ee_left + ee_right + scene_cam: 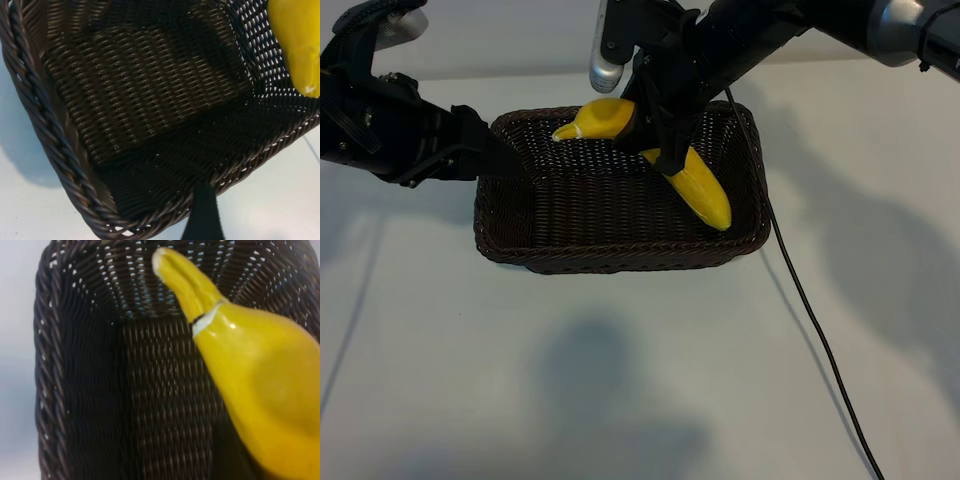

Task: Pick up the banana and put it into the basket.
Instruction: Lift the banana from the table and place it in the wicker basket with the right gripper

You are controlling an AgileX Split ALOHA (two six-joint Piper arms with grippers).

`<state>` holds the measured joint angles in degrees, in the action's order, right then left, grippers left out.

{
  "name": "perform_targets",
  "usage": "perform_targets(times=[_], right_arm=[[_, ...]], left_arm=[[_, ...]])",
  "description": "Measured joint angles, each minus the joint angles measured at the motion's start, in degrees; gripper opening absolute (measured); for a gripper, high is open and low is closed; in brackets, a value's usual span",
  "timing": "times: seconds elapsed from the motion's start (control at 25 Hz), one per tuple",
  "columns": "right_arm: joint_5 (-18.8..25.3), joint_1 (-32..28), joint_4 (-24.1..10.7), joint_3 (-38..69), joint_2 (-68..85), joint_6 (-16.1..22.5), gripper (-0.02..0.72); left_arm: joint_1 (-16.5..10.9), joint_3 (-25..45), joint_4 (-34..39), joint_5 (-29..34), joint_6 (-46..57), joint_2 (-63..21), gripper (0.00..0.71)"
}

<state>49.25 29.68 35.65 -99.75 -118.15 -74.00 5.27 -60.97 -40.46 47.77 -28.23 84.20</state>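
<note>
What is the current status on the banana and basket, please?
Right gripper shut on banana, held over basket interior, not released. Left gripper open at basket's left rim, holding nothing. Nothing in the way.

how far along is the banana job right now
Done: the banana is off the table and inside the basket, in the right gripper.
In hand: that gripper is shut on the banana's middle, stem end raised near the far wall, the other end low by the right wall.
Left: letting go and pulling the arm clear. The left gripper sits at the basket's left rim, holding nothing.
</note>
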Motion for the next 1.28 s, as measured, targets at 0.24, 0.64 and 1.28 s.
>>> perform_targets(times=[0.24,0.64,1.28], right_arm=[[0.1,0.0,3.1,0.0,-0.8,-1.9,0.432],[0.3,0.0,3.6,-0.1,-4.7,-3.2,0.432],[0.5,0.0,3.3,-0.1,-5.6,-3.8,0.432]], left_arm=[[0.0,0.0,0.0,0.0,0.0,0.0,0.585],[0.0,0.0,0.0,0.0,-0.1,0.0,0.585],[0.0,0.0,0.0,-0.5,-0.3,0.0,0.585]])
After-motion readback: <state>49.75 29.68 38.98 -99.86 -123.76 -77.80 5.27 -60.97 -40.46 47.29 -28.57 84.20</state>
